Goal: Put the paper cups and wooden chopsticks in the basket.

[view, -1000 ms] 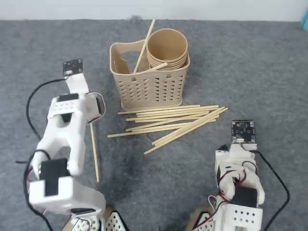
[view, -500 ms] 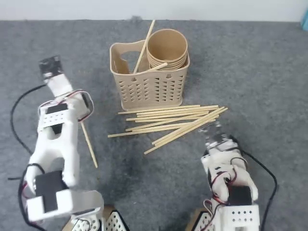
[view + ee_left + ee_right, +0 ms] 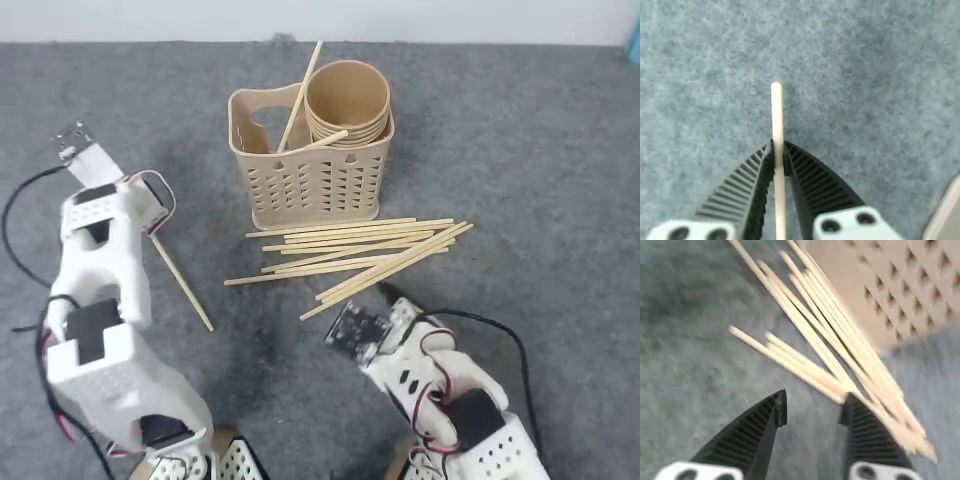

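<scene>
Beige plastic, the basket (image 3: 310, 190) holds the stacked paper cups (image 3: 347, 100) at one end, with two wooden chopsticks (image 3: 300, 95) leaning beside them (one pokes well above the rim). Just in front of the basket lies a loose pile of chopsticks (image 3: 360, 255). The right gripper (image 3: 812, 407) hangs at the pile's near edge, jaws apart, holding nothing. Well off to the basket's side, the left gripper (image 3: 778, 150) is clamped on a single chopstick (image 3: 776, 110).

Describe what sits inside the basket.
In the basket, stacked paper cups fill one compartment; chopsticks lean in the other. Its floor and the lower cups are mostly covered.
</scene>
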Robot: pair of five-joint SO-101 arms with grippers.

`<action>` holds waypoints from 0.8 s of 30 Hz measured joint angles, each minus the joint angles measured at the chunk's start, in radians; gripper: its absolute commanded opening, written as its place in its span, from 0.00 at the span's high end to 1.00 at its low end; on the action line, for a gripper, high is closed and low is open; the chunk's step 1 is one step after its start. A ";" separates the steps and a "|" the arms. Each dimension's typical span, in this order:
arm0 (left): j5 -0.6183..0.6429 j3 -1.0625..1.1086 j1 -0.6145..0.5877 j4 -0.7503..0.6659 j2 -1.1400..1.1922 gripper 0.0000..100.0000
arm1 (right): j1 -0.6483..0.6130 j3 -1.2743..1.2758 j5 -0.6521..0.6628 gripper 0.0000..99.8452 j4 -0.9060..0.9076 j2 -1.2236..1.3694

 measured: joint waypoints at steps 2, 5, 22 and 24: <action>0.002 -0.006 -0.002 0.006 0.003 0.99 | -0.034 0.000 0.000 0.84 -0.026 0.000; 0.002 -0.009 -0.002 0.009 0.003 0.99 | -0.041 -0.005 0.000 0.83 -0.063 0.000; 0.003 -0.009 -0.002 0.009 0.003 0.99 | -0.117 -0.255 -0.034 0.83 -0.457 0.922; 0.003 -0.009 -0.002 0.009 0.003 0.99 | -0.117 -0.276 -0.034 0.83 -0.535 1.079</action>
